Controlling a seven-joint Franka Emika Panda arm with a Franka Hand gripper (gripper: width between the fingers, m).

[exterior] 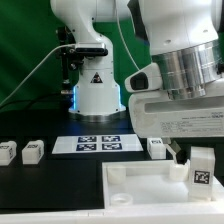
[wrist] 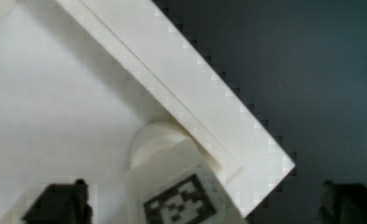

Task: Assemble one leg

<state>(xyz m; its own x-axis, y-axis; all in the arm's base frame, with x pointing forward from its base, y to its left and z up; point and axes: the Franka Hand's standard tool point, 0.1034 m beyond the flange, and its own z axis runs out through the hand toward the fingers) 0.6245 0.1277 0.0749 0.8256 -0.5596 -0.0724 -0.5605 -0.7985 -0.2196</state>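
Note:
The large flat white panel lies at the front of the table. A leg, a small white block with a black-and-white marker, stands on the panel near its corner on the exterior view's right. My gripper hangs right over this leg. In the wrist view the leg sits between my two dark fingertips, which stand wide apart and clear of it, so my gripper is open. A rounded white part shows beside the leg, next to the panel's edge.
Two more legs lie at the exterior view's left, another behind the panel. The marker board lies in front of the robot's base. A dark mat covers the table.

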